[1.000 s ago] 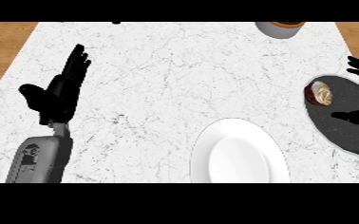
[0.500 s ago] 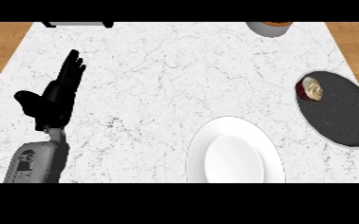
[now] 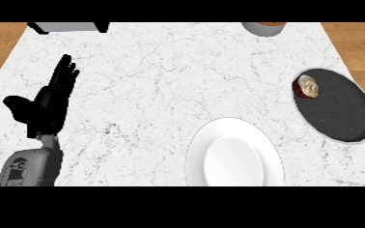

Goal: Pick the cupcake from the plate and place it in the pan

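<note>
I'm seeing the cupcake (image 3: 308, 86) sitting in the pan (image 3: 335, 111) at frame right, plate (image 3: 235, 157) bare, left robot hand (image 3: 46, 107) resting released, so job's looking done.

White marble counter (image 3: 171, 77), grey veins, fills view. Wood floor (image 3: 14, 34) at both upper corners. Grey box (image 3: 68, 26) on black base at top left edge. Light even, shadows soft.
</note>
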